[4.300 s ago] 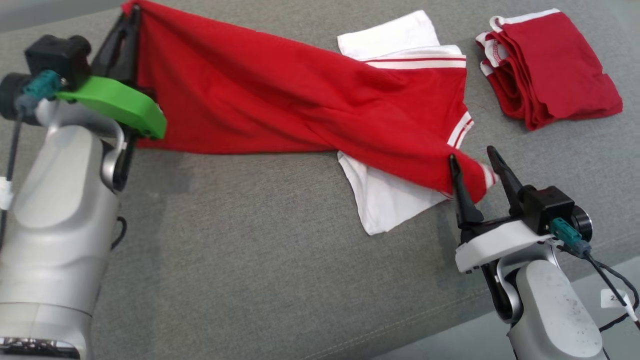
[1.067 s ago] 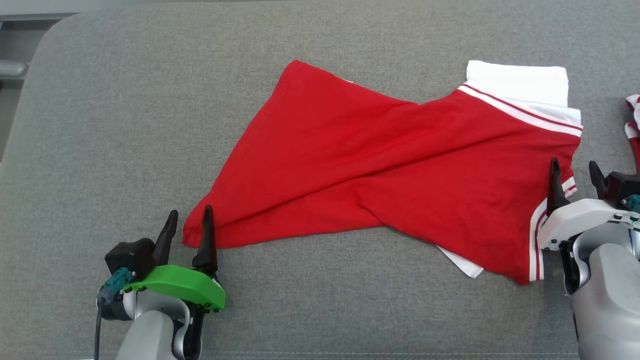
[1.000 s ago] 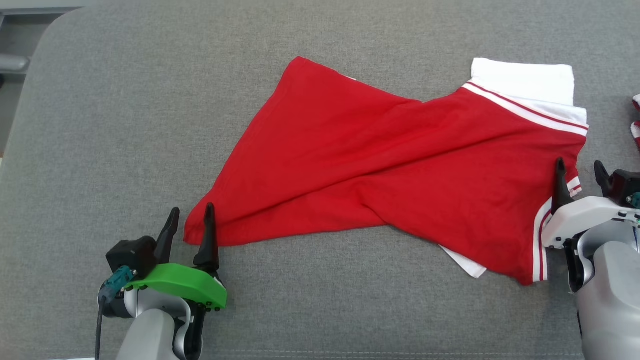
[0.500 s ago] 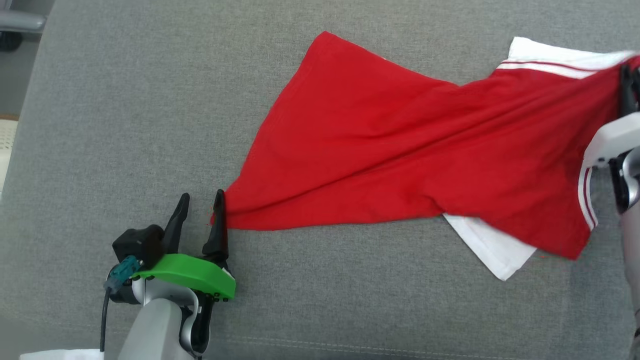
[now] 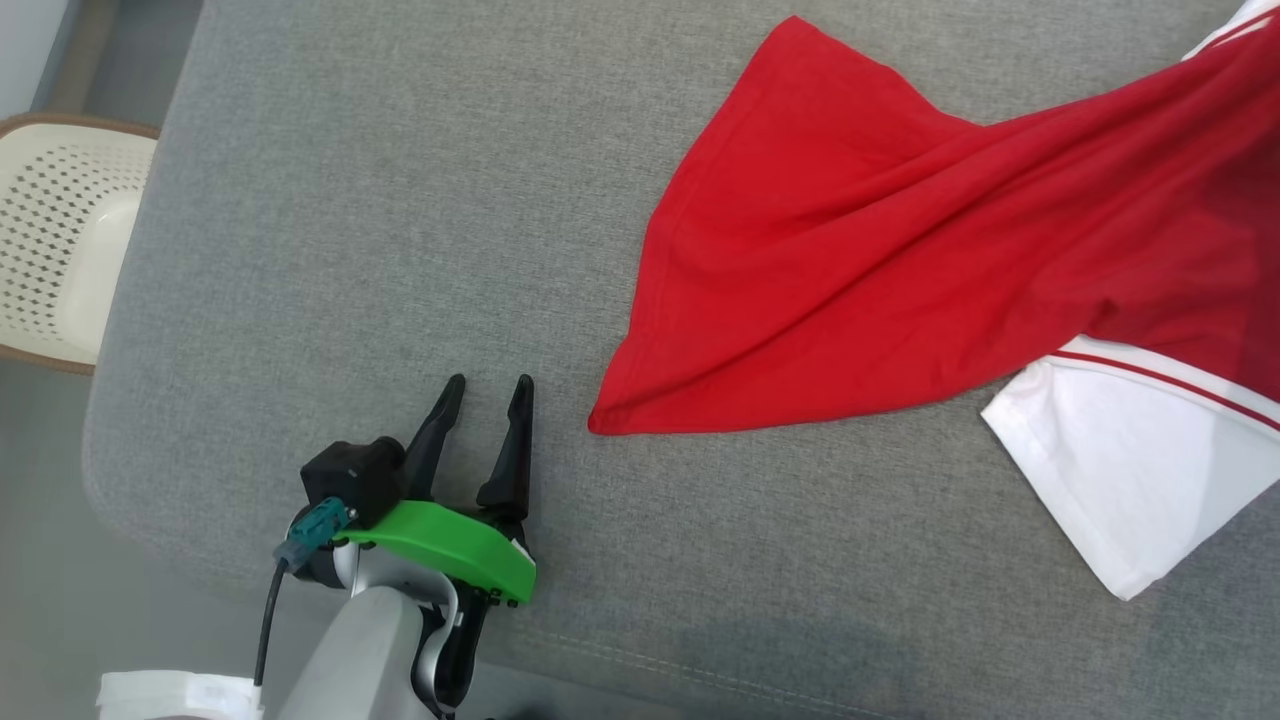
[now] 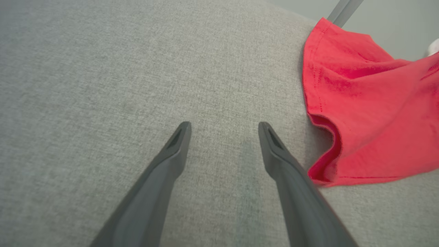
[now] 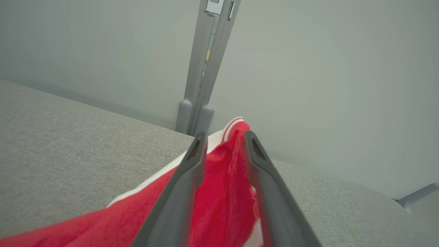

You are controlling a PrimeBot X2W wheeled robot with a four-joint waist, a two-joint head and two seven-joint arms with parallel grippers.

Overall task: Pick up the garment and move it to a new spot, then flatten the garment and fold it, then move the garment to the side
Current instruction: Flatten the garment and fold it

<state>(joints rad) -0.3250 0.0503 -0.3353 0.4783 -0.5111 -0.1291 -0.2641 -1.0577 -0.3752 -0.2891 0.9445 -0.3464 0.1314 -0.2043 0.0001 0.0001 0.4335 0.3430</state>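
The red garment (image 5: 900, 230) with white trim and a white underside (image 5: 1120, 470) lies across the grey cushion (image 5: 320, 220), rising toward the head view's upper right. Its lower left corner rests a short way right of my left gripper (image 5: 488, 388). That gripper is open and holds nothing, hovering over bare cushion; in the left wrist view its fingers (image 6: 171, 161) frame grey fabric, with the red hem (image 6: 356, 113) just beyond the right finger. My right gripper (image 7: 224, 137) is opening around a bunch of the red garment (image 7: 223, 185), held up above the cushion near a striped white edge (image 7: 233, 125).
A cream perforated basket (image 5: 55, 240) stands on the floor off the cushion's left end. The cushion's front edge with its seam (image 5: 700, 670) runs just behind my left wrist. A grey wall and a metal post (image 7: 202, 68) stand behind the cushion in the right wrist view.
The camera has swung left. My right gripper has moved the garment's right side and left the head view. The red corner has slid right, away from my left gripper's finger.
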